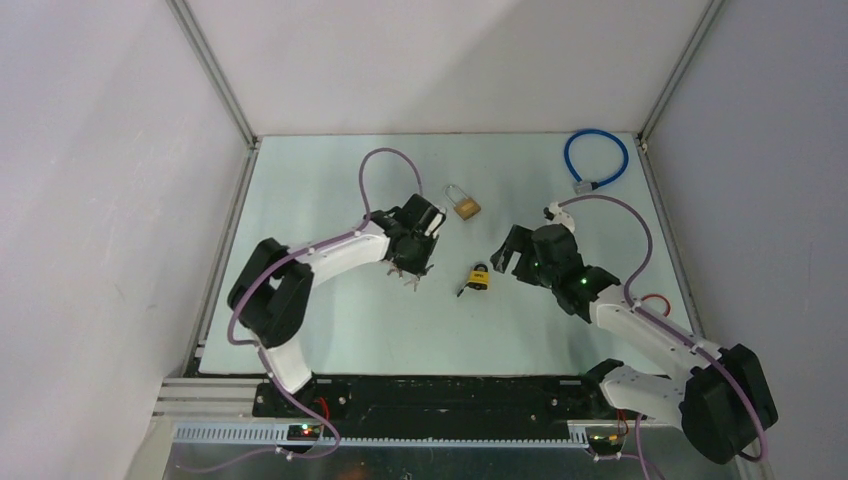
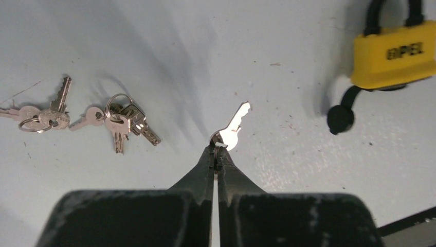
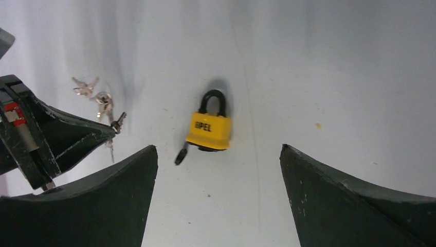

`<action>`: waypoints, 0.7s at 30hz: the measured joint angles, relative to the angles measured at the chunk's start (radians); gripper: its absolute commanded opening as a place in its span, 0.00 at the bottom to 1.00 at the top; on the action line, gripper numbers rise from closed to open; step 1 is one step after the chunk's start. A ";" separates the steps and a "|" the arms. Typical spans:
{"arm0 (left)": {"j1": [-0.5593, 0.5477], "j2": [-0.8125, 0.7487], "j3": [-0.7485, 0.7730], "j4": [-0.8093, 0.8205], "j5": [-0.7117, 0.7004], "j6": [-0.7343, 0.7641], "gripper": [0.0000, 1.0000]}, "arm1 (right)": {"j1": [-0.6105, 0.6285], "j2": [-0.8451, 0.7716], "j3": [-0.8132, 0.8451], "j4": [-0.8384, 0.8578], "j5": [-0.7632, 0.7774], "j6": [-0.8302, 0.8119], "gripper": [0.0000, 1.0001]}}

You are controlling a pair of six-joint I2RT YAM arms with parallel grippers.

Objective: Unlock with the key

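left gripper (image 2: 216,148): fingers pressed together, clamped on a single silver key (image 2: 232,128) by its head. Blade sticks out past the tips, angled up and right in the left wrist view, towards the side where the yellow padlock (image 2: 393,62) lies. Key and padlock are apart, no contact. Can't tell if the blade touches the table (image 1: 320,330).

yellow padlock lies flat mid-table between the two grippers, both legs of the black shackle in the body. Black keyhole cap (image 2: 340,117) hangs off its bottom edge, swung to one side.

right gripper (image 1: 508,256): jaws wide apart, holding nothing, near the padlock on its right. Padlock sits centred between the fingers in the right wrist view.

Loose on the table left of the held key: key bunch (image 2: 121,121) and second key bunch (image 2: 41,116), near each other. brass padlock (image 1: 466,206) lies farther back, blue cable loop (image 1: 596,160) in the far right corner.
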 measured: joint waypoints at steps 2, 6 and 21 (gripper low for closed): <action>0.000 -0.046 -0.026 0.025 0.009 -0.018 0.00 | 0.000 0.021 0.000 0.042 -0.034 0.018 0.89; 0.000 -0.115 -0.066 0.071 0.032 -0.049 0.00 | 0.000 0.055 -0.008 0.127 -0.101 0.062 0.87; -0.008 -0.300 -0.123 0.167 0.096 -0.159 0.00 | 0.009 0.131 -0.025 0.414 -0.283 0.197 0.75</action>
